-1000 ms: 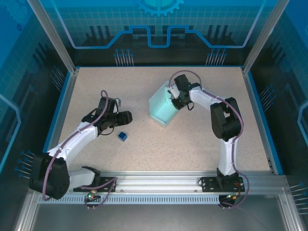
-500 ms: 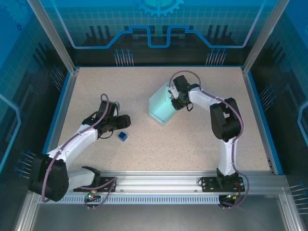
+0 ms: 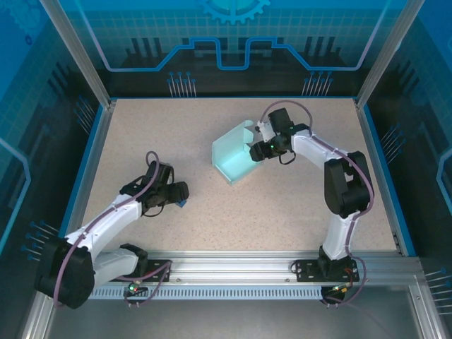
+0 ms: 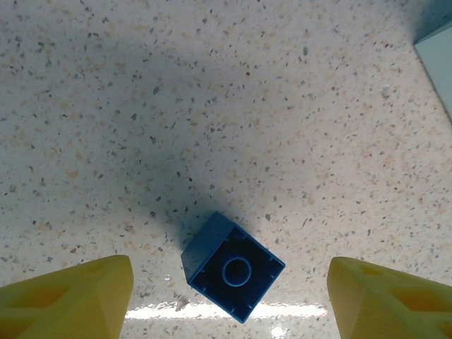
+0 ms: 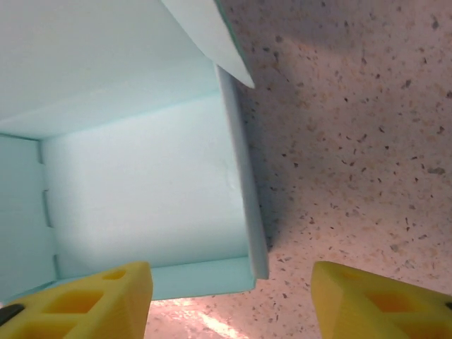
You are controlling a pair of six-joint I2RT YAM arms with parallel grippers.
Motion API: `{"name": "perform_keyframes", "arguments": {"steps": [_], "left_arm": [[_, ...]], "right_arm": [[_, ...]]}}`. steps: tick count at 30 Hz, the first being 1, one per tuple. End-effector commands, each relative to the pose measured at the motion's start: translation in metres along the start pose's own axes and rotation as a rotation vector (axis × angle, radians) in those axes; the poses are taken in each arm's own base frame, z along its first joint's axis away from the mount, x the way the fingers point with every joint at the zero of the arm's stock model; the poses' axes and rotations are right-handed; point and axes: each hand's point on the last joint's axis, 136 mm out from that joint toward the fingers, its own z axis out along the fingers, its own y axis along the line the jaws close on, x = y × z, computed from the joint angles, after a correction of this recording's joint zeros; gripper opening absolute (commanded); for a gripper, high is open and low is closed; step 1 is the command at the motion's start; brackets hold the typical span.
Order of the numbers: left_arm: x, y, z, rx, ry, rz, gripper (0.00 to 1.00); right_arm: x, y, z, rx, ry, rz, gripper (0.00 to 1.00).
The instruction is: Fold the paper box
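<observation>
We see a speckled beige desk (image 3: 282, 205) bounded by blue edges. The paper box (image 3: 233, 157), pale light-blue card, sits about midway between the left and right edges, somewhat nearer the far edge. It is partly folded and tilted, its open side faces upward, and a flap rises at its far right corner. In the right wrist view we look into its pale interior (image 5: 141, 183), where one thin wall stands on the desk.

The right hand (image 3: 260, 147) is at the box's right side, its yellow fingers (image 5: 92, 293) spread wide with that wall between them; it grips nothing. The left hand (image 3: 181, 195) hangs low, nearer the near left corner. Its fingers (image 4: 70, 300) are likewise far apart on either side of a small dark blue cube (image 4: 233, 268) without touching it.
</observation>
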Motion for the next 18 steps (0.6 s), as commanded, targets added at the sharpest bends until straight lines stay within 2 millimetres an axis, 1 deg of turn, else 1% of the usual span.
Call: {"name": "perform_keyframes", "arguments": {"steps": [1, 4, 7, 9, 13, 16, 18], "left_arm": [[0.013, 0.001, 0.011, -0.022, 0.054, 0.015, 0.75], [0.017, -0.009, 0.022, 0.013, 0.088, 0.041, 0.75], [0.016, -0.01, 0.031, -0.001, 0.117, 0.072, 0.76], [0.016, -0.011, 0.035, -0.005, 0.128, 0.082, 0.76], [0.023, -0.019, 0.04, 0.0, 0.147, 0.129, 0.76], [0.025, -0.019, 0.043, -0.012, 0.157, 0.144, 0.73], [0.025, -0.02, 0.045, -0.015, 0.161, 0.149, 0.69]], "right_arm": [[-0.01, 0.014, -0.016, -0.087, -0.061, 0.032, 0.63], [-0.008, 0.014, -0.018, -0.091, -0.066, 0.031, 0.63], [-0.005, 0.015, -0.016, -0.097, -0.061, 0.036, 0.63], [-0.001, 0.015, -0.017, -0.099, -0.058, 0.035, 0.63], [0.005, 0.013, -0.018, -0.087, -0.051, 0.035, 0.63], [0.009, 0.012, -0.019, -0.08, -0.044, 0.033, 0.63], [0.012, 0.011, -0.022, -0.069, -0.04, 0.037, 0.63]]}}
